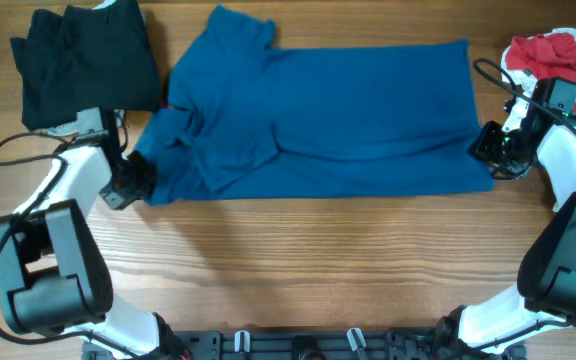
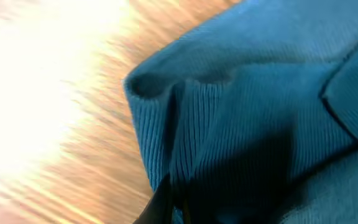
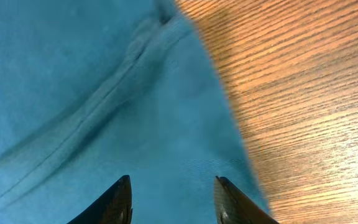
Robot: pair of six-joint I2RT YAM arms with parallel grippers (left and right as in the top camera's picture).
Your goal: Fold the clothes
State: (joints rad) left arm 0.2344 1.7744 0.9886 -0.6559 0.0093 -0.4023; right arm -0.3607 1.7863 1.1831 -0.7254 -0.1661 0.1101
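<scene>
The deep-blue short-sleeved shirt [image 1: 348,110] lies spread across the middle of the table, its sleeve end bunched at the left. My left gripper [image 1: 133,185] is at that sleeve end. In the left wrist view its dark fingers [image 2: 173,208] are closed on the ribbed blue fabric [image 2: 260,93]. My right gripper [image 1: 486,150] is at the shirt's right edge. In the right wrist view its fingers [image 3: 173,186] are spread apart over the blue cloth [image 3: 73,81], holding nothing.
A black garment [image 1: 83,65] lies folded at the back left. A red-and-white garment [image 1: 558,60] lies crumpled at the back right, behind my right arm. Bare wooden table [image 1: 318,260] runs along the front. Cables trail near both arms.
</scene>
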